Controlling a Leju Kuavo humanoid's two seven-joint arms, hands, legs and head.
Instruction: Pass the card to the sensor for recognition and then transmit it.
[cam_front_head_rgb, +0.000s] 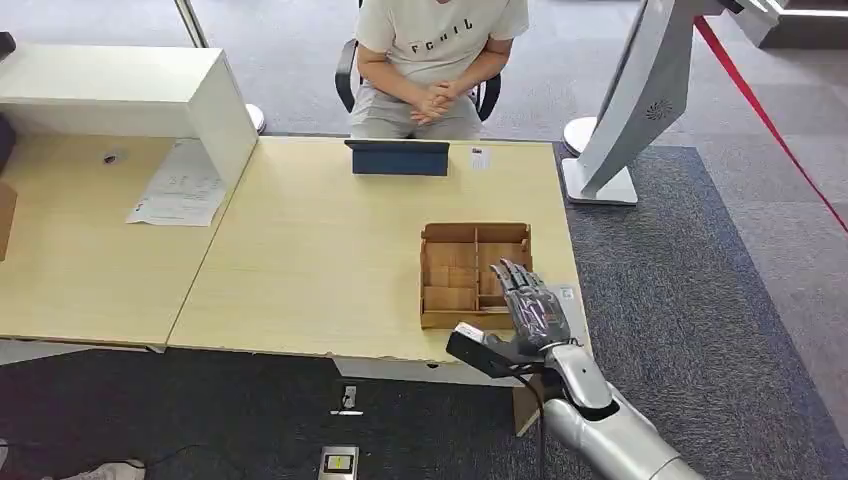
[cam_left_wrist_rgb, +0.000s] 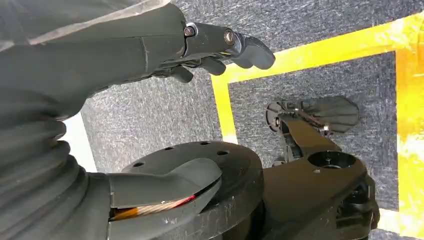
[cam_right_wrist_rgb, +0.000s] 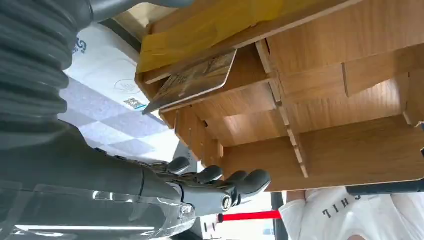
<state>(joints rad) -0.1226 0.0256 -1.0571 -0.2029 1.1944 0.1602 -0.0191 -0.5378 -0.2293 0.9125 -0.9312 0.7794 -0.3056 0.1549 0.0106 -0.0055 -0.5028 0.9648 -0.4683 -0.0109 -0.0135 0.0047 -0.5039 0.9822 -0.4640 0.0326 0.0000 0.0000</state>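
The right hand (cam_front_head_rgb: 530, 305) hovers, fingers spread and empty, over the wooden tray (cam_front_head_rgb: 448, 319) at the table's (cam_front_head_rgb: 300, 250) near right corner. The card (cam_right_wrist_rgb: 195, 80) leans in a tray compartment. The left hand (cam_left_wrist_rgb: 220, 47) hangs, curled on nothing. Risk: fingers may catch a divider or slip off the thin card, since it sits close against the wall.
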